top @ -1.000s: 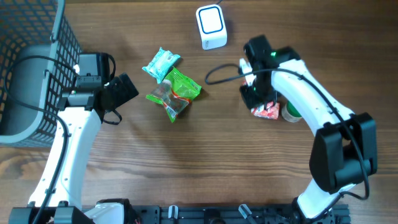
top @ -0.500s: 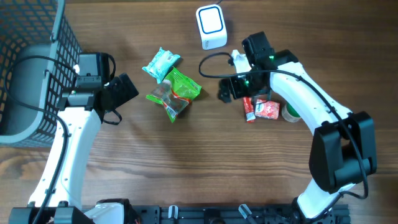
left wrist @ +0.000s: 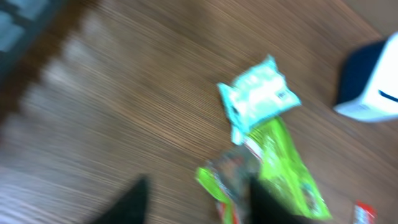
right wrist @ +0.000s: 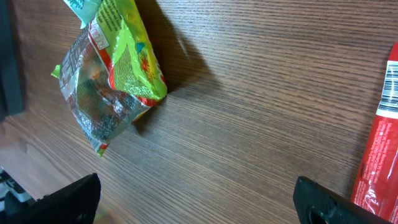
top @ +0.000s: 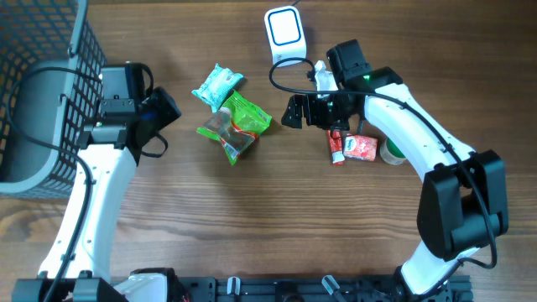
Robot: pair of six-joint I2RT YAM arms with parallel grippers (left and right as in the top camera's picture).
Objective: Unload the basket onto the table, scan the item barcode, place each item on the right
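Overhead, the right pincer point(top: 294, 113) gapes wide, empty, near the green snack bag point(top: 248, 114), seemingly poised to grab it.

The right pincer point(top: 292, 113) is hovering over the table point(top: 252, 218) between a green packet point(top: 242, 117) and a red tube point(top: 336, 148) — the scanner point(top: 285, 35) is sitting just beyond it.
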